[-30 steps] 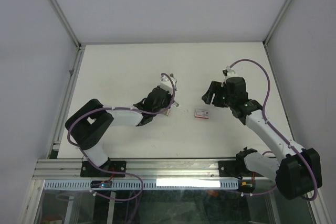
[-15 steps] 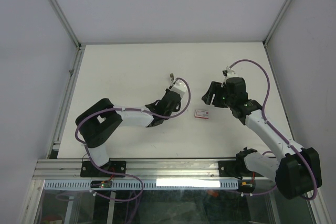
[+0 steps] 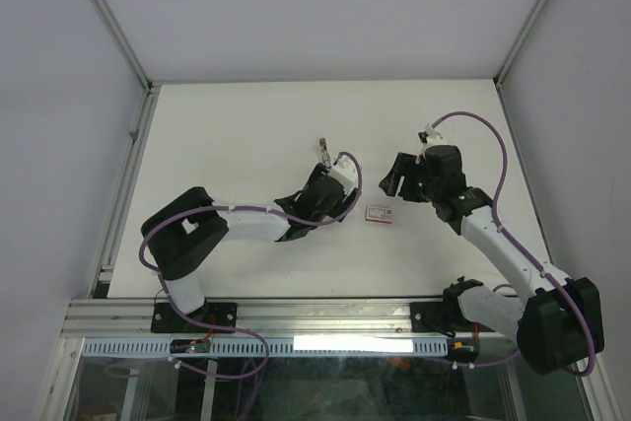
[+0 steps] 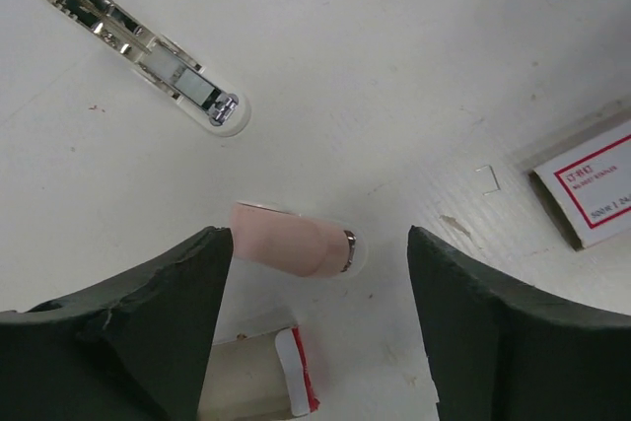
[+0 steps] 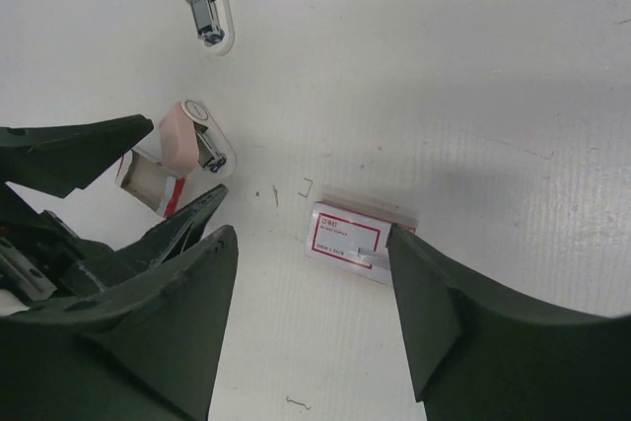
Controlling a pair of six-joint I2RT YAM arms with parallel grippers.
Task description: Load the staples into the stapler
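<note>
Left tool (image 4: 315, 253) has just let go: a second ago its jaws were pinched shut, and now they stand wide, gripping nothing. In that same second I watched the left arm shift a little to the right near the middle of the table (image 3: 227, 125). The stapler (image 4: 294, 245) now lies flat on the table between the open fingers, pink side up, touching neither of them as far as I can tell. Its silvery metal half (image 4: 138, 46) lies apart, further out, where the overhead view already showed part of it a second ago. The two look separated, though I cannot be sure from here. A small red-edged cardboard sleeve (image 4: 266, 386) sits just under the left wrist.

Right tool (image 5: 314, 244) has not moved. It hangs wide above the red-and-white staple box (image 5: 345, 236), holding nothing. One loose staple (image 4: 486, 176) lies between the box and the stapler.

My reading is that the stapler is set down with its pink cover over the metal channel, but no staples are in it yet. Fetching a strip from the box looks like the next job, and a fiddly one at this size.
</note>
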